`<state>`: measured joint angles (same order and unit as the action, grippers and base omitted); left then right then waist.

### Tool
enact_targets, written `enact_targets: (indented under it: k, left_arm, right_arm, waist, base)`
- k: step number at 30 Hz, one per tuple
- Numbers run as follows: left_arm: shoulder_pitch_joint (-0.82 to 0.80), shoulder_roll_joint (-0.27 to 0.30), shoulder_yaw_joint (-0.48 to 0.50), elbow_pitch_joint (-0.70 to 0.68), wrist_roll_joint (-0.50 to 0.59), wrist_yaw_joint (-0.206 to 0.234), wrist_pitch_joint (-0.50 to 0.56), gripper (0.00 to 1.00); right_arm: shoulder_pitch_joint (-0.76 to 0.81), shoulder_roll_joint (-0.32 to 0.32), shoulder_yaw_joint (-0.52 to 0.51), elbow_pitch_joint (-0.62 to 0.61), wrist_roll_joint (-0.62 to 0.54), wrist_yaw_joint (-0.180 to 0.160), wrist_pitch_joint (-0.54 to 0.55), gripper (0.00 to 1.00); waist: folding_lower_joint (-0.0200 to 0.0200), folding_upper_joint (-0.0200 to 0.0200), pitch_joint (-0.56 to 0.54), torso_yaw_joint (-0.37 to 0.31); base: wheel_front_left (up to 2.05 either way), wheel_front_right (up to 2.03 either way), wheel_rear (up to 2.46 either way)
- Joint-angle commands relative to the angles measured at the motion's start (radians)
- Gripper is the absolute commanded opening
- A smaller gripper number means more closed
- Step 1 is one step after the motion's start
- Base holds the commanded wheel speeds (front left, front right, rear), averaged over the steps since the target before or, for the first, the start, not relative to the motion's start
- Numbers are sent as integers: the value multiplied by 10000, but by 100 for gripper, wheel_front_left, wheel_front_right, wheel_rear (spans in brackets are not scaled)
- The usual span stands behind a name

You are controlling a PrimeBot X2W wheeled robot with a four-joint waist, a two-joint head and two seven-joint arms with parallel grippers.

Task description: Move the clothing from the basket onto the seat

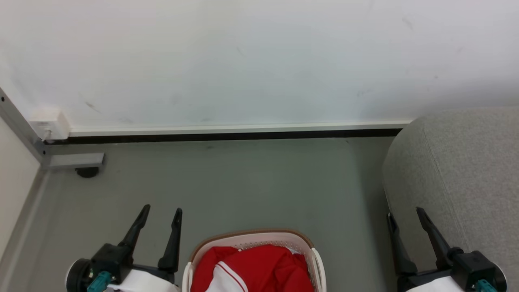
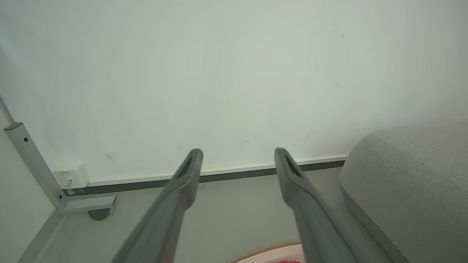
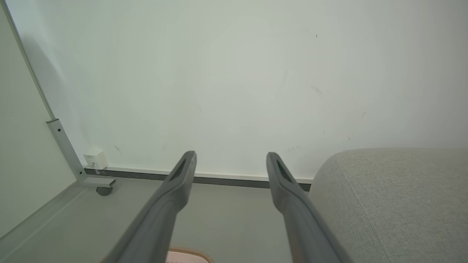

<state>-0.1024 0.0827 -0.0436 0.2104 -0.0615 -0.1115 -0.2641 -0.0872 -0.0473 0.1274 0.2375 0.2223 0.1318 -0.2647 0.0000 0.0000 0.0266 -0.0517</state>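
Waiting clothing (image 1: 263,263) fills the basket (image 1: 251,234).
Empty, the left gripper (image 1: 162,209) and right gripper (image 1: 404,212) gape (nothing lifted yet); the seat (image 1: 458,170) shows no garment.

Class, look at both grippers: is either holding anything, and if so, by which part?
Nothing is held. The left gripper and right gripper both stand open and empty; the clothing lies in the basket.

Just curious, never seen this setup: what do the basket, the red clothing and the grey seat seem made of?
The basket: probably glossy white moulded plastic, perforated wall, brown rim. The clothing: soft, smooth fabric, judging by its crumpled folds. The seat: matte grey woven upholstery, weave and seam visible.
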Motion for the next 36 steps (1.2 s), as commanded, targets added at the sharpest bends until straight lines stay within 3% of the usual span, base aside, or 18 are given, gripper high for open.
enact_targets:
  k: [1, 14, 22, 27, 36]
  left_arm:
    - [-137, 84, 20, 14, 87, -15, -6, 100]
    - [-772, 400, -173, 408, -373, -168, -5, 100]
    - [-1482, 986, -694, 1742, -551, -181, -6, 100]
    - [-2164, 1507, -1512, 3049, -675, -177, -6, 100]
    - [-3923, 2357, -3915, 5321, -1818, -179, 558, 100]
  right_arm:
    - [-161, -57, -21, -66, 62, -21, 3, 100]
    - [-650, -52, -107, -412, 197, -21, 3, 100]
    - [-1080, -52, -82, -664, 569, -21, 5, 100]
    - [-1384, -48, 11, -892, 792, -21, 5, 100]
    - [-2044, -41, -111, -1422, 1153, -21, 5, 100]
  waist:
    - [0, 0, 161, -124]
    - [0, 0, 1531, -1064]
    - [0, 0, 2672, -1785]
    - [0, 0, 3417, -2159]
    - [0, 0, 4940, -2665]
  base:
    - [0, 0, 0]
    - [0, 0, 0]
    - [0, 0, 0]
    - [0, 0, 0]
    - [0, 0, 0]
